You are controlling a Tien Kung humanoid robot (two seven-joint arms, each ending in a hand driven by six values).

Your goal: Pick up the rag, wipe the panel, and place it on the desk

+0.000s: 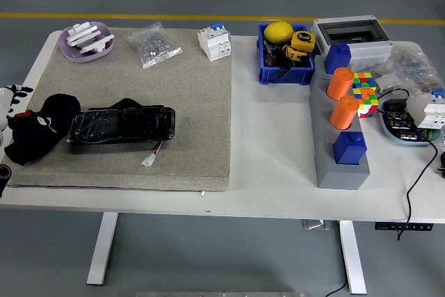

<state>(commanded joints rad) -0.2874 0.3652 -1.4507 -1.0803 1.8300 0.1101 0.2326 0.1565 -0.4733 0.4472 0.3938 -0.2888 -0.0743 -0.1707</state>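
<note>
The black rag (38, 137) lay crumpled on the mat (188, 102) at the desk's left edge, touching the panel (122, 129). It looked soft and light (pinch a raised fold). The left hand (7, 106) sat beside it; its fingers were open.

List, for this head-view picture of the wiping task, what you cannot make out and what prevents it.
- Left hand: cut off by the picture's left edge; the rest of it cannot be seen.
- Right hand: outside the head view entirely.
- Black panel: its underside is hidden against the mat.
- Clear bag: contents too small to identify.
- Blue bin: its walls hide the lower contents.
</note>
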